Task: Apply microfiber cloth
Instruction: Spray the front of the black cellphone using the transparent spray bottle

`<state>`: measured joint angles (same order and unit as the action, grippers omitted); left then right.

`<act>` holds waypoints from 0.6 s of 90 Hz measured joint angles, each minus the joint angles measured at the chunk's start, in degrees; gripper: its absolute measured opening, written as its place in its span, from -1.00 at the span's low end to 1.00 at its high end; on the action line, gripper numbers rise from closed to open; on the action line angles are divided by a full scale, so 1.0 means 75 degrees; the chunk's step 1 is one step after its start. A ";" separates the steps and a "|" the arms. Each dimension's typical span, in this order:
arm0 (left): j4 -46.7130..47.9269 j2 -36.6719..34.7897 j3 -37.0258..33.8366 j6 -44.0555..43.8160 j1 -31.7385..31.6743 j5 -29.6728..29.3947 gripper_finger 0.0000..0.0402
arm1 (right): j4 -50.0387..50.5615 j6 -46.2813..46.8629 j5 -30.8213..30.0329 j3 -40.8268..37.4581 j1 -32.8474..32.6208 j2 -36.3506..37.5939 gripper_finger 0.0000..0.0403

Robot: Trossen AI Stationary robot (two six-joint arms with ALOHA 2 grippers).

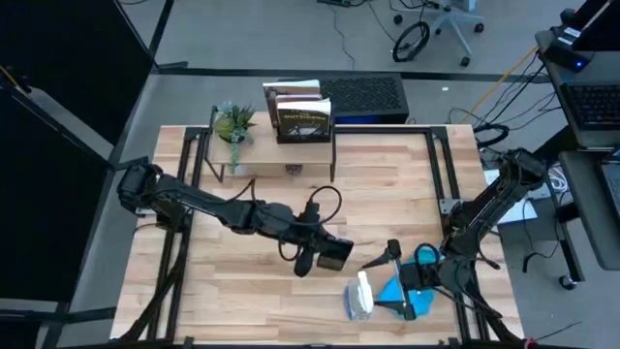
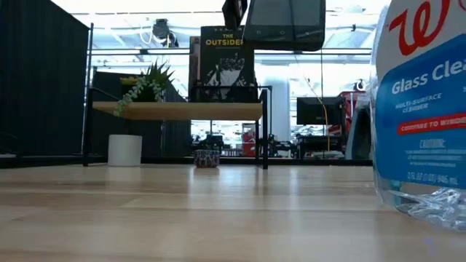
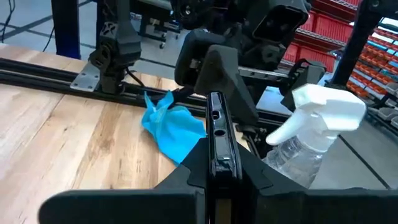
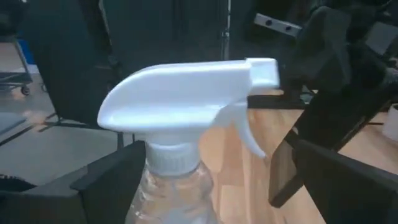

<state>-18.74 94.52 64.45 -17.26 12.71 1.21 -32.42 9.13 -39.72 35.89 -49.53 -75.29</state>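
The phone (image 1: 334,254) is held up off the table (image 1: 387,174) by the left gripper (image 1: 325,250), whose two fingers are pressed on its sides, as is seen in the left wrist view, where the phone (image 3: 219,149) stands on its edge between them. From the middle of the table this gripper is found toward 6 o'clock. The blue cloth (image 1: 402,296) is seen lying bunched on the wood near the table's corner at about 4 o'clock, just beside the spray bottle (image 1: 360,296). In the left wrist view the cloth (image 3: 171,127) is shown bunched on the table, a little apart from the bottle (image 3: 305,140). The right gripper (image 1: 412,281) is placed right over the cloth and next to the bottle; its fingers are apart. The bottle's white top (image 4: 186,102) fills the right wrist view. At 12 o'clock a small shelf (image 1: 281,145) is stood with a book (image 1: 300,114) and a plant (image 1: 232,124) on it.
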 joint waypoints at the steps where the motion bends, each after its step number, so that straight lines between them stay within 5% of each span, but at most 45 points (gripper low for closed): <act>1: 0.0000 0.0000 0.0000 0.0000 0.0000 0.0000 -0.93 | -0.0008 -0.0006 0.0034 -0.0001 0.0008 0.0000 0.93; 37: 0.0003 0.0000 0.0000 -0.0003 -0.0042 -0.0087 -0.93 | -0.0696 -0.0238 0.0293 0.0008 0.0050 -0.0562 0.93; 54: 0.0000 0.0000 0.0000 -0.0006 -0.0096 -0.0093 -0.93 | -0.0992 -0.1056 -0.0522 0.0401 0.0060 -0.1267 0.93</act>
<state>-18.74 94.52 64.45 -17.30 11.99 0.51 -39.86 1.20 -43.63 38.89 -49.08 -84.79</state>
